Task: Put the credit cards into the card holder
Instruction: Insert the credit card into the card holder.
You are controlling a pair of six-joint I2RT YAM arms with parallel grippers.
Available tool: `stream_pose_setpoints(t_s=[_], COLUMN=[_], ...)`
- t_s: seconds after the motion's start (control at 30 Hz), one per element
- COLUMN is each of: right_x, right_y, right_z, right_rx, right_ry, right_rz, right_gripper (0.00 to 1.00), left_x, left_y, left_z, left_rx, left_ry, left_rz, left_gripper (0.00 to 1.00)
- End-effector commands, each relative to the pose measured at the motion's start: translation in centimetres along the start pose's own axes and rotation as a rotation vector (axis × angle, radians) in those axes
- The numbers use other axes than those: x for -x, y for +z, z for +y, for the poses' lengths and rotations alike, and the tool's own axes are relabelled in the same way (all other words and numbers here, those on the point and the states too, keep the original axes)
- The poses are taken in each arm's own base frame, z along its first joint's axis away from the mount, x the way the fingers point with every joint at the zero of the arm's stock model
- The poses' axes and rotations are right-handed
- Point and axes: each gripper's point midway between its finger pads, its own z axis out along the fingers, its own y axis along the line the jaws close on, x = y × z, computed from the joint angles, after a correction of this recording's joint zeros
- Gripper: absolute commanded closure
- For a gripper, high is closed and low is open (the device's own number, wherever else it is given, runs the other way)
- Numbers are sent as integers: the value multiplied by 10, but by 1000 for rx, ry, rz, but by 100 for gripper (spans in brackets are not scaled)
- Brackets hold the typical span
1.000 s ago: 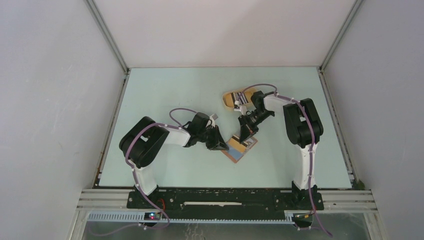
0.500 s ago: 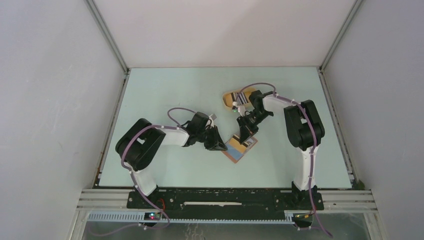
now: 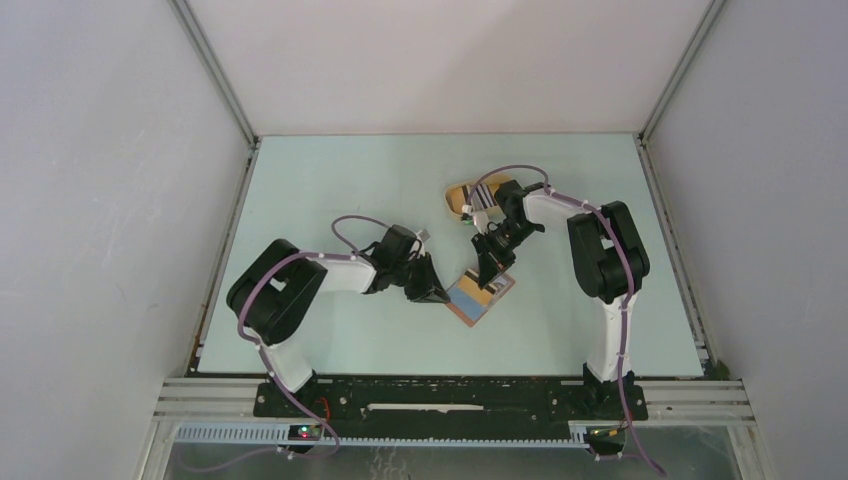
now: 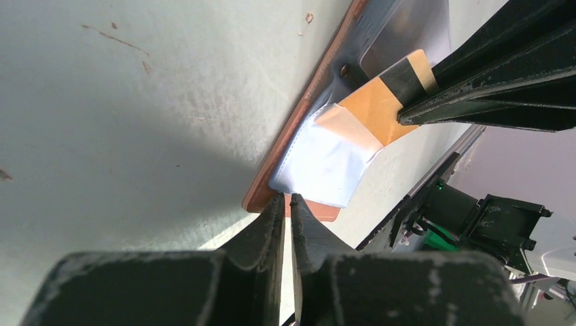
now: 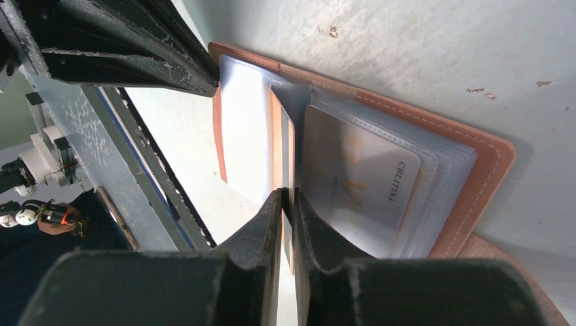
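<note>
The right pincer grips a credit card edge-on, its length aimed into the card holder just ahead; the left pincer, near-closed, abuts its edge.

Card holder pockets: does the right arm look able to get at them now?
Probably yes: the right gripper, shut on a credit card, is at the open card holder; the left gripper sits at its edge, aside.

Sideways word, roughly "CHILTINA", on card in card holder sleeve.

Arms: blk joints, white links, purple cables. Hands blk, scuffed, tapered.
</note>
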Motion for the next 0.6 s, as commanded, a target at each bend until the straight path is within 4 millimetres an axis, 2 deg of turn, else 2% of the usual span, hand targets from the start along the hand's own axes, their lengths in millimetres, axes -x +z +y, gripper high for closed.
stream_pose_setpoints(t_s=[0.0,0.3,0.57], right_x=[1,-3,-6], right_y=[0,9,15], right_z=[11,15,12], right_rx=[40,134,145], right_ry=[-17,53,95], right_rz=[-2,22,42], right_gripper=[85,96,94], left_x=[-6,-8,-7], left_y=[-5,-3,-3], left_z=[9,9,6], left_rx=[27,21,9], left_ry=[30,29,30], left_rz=[-3,2,-1], left_gripper=[87,88,88])
